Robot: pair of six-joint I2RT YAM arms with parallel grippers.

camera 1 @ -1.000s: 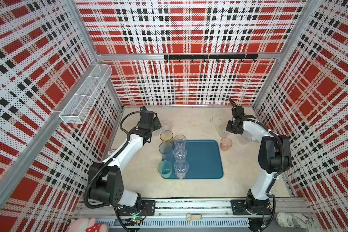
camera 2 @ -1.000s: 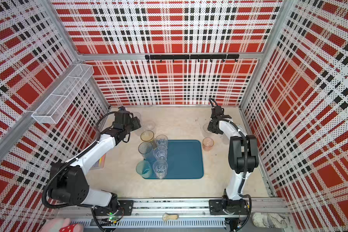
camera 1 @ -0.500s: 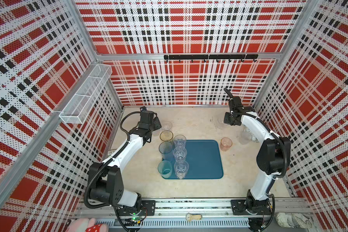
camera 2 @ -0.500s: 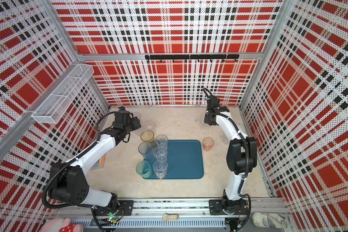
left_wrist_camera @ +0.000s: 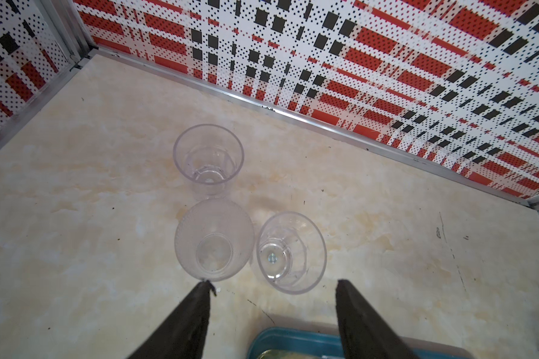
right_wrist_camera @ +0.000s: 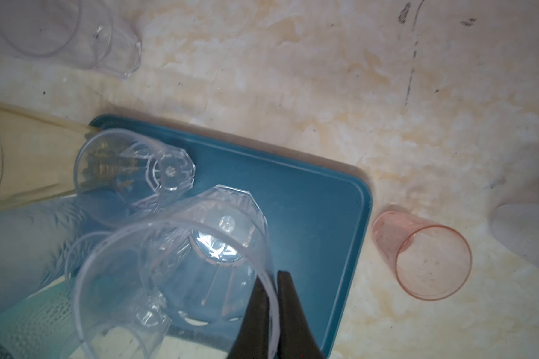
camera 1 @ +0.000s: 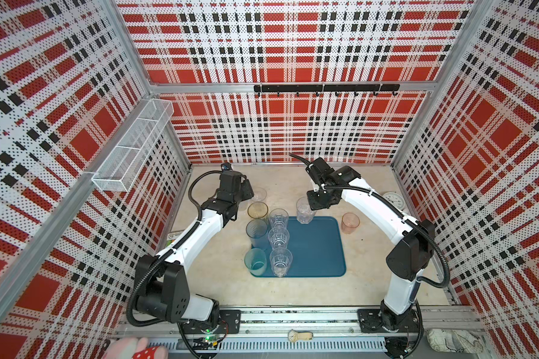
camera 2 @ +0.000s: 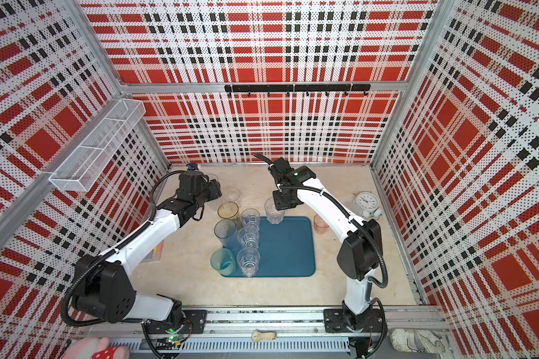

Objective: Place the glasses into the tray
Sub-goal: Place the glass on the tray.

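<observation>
Look, right hand (right_wrist_camera: pixel 271 277) pinches the rim of a clear faceted glass (camera 1: pixel 304 211) at the smooth teal tray (camera 1: pixel 319 248) edge, tumblers (camera 1: pixel 279 239) standing inside; left hand (left_wrist_camera: pixel 273 281) spread over clear cups (left_wrist_camera: pixel 213 239).

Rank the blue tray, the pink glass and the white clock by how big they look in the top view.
1. The tray is by far the largest.
2. The pink glass and the clock look about alike in a top view. The arm covers part of the clock, so I won't rank them.
</observation>
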